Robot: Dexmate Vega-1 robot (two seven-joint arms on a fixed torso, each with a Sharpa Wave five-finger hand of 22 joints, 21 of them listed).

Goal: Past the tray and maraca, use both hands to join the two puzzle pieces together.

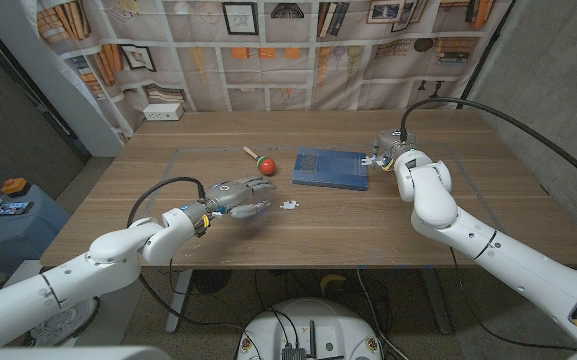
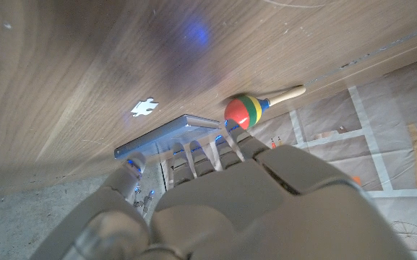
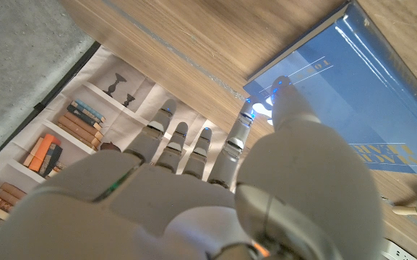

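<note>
Table (image 1: 388, 225) of wood, w/ blue tray (image 1: 330, 168) lying flat near its middle. Maraca (image 1: 265, 163), red-yellow-green head on a pale stick, is seen just off the tray's left edge, apart from it. One white puzzle piece (image 1: 289, 205) is found on bare wood in front of the tray, betw. tray and left hand (image 1: 238, 197). Left hand is held low over the table just left of that piece, fingers stretched toward it and slightly apart, nothing gripped. Second puzzle piece (image 1: 368, 160) is seen at the tray's right edge, at the fingertips of the right hand (image 1: 393, 150). Right fingers are seen side by side, thumb reaching to the piece; whether it's pinched or only touched can't be told.
</note>
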